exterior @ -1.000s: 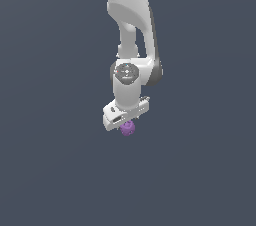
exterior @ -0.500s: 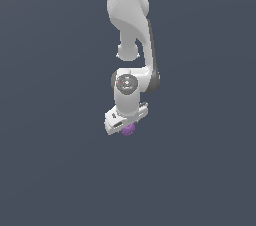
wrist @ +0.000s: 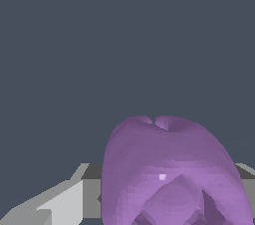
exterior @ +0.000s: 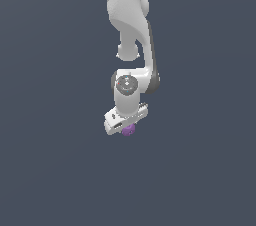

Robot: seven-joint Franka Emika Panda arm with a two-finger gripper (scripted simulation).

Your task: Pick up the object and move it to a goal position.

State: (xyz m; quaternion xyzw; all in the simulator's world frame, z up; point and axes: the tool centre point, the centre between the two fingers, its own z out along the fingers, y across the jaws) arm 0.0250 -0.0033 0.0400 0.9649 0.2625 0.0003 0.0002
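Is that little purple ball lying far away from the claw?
No, the purple ball sits right under the claw, tucked against its white underside.

Flat, even, shadowless simulator light

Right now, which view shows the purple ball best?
The wrist view: the purple ball fills the frame, dimple and facets clear. The exterior view shows only a small purple blob under the gripper.

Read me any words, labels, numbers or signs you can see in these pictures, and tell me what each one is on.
None: no readable text in either view.
The white gripper and the purple ball carry no lettering.
The round grey cap on the arm has tiny coloured specks, too small to read.
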